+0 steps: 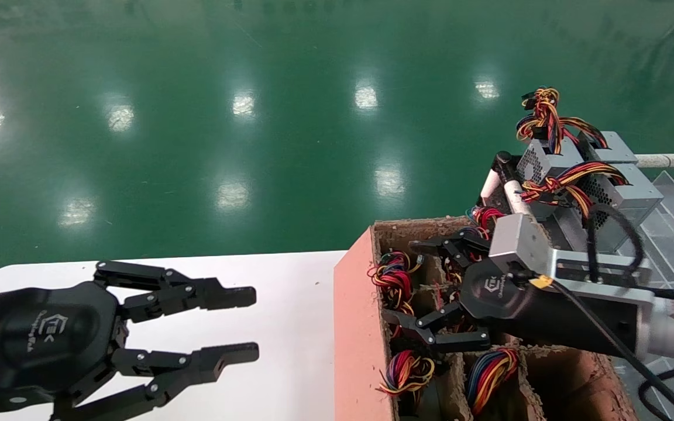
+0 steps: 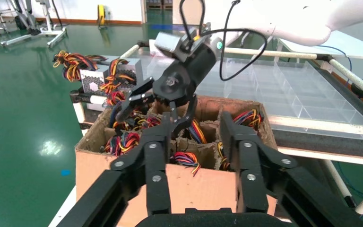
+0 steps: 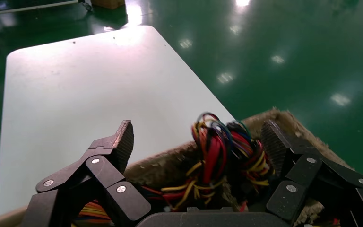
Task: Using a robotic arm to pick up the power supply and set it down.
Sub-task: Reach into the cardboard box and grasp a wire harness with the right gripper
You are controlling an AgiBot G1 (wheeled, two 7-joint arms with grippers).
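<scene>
Only the power supply's mostly red wire bundle [image 3: 220, 153] shows. It sticks up from a compartment of the brown cardboard box [image 1: 360, 304]. Its grey body is hidden inside. My right gripper [image 1: 406, 282] hangs open over that compartment, with the bundle [image 1: 392, 278] between its spread fingers and no finger touching it. In the right wrist view, the right gripper [image 3: 197, 135] straddles the wires just above the box's rim [image 3: 170, 161]. My left gripper [image 1: 250, 324] is open and empty over the white table [image 1: 290, 280], left of the box.
Other compartments of the box [image 2: 194, 184] hold more coloured wire bundles [image 1: 489, 368]. Grey metal boxes with orange-yellow bundles [image 1: 577, 175] stand behind the box on a rack. A clear plastic divider tray [image 2: 283, 90] lies to the right. Green floor lies beyond the table.
</scene>
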